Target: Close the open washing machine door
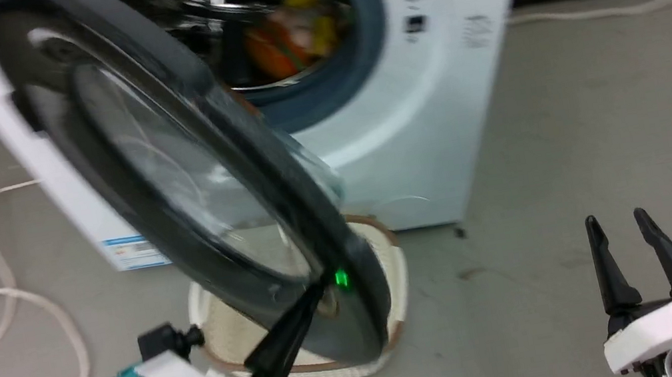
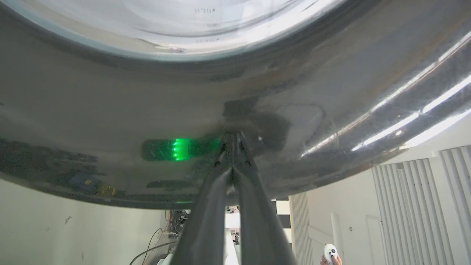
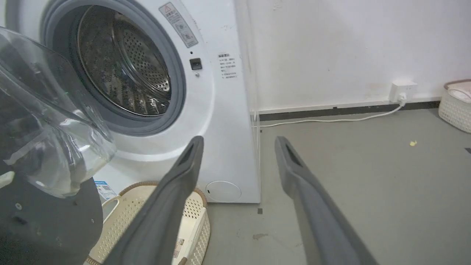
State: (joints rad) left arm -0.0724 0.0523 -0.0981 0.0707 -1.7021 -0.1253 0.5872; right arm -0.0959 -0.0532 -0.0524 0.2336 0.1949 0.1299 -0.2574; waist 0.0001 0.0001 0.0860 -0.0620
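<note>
The washing machine door point(image 1: 188, 191), round with a wide black rim and a clear glass bowl, stands swung out from the white machine point(image 1: 431, 106) at an angle. My left gripper point(image 1: 318, 289) is shut, its tips pressed against the outer black rim near the door's free edge. In the left wrist view the shut gripper point(image 2: 232, 138) touches the glossy rim of the door point(image 2: 110, 103). My right gripper point(image 1: 617, 225) is open at the lower right, apart from the door, holding nothing. The right wrist view shows the open gripper point(image 3: 239, 141), the glass bowl of the door point(image 3: 55, 147) and the steel drum point(image 3: 121, 66).
A cream laundry basket point(image 1: 390, 274) sits on the floor below the door. White hose and cable point(image 1: 10, 301) loop on the floor at left. Coloured laundry point(image 1: 285, 35) lies in the drum. Another basket point(image 3: 456, 106) stands by the wall at right, near a socket point(image 3: 403, 90).
</note>
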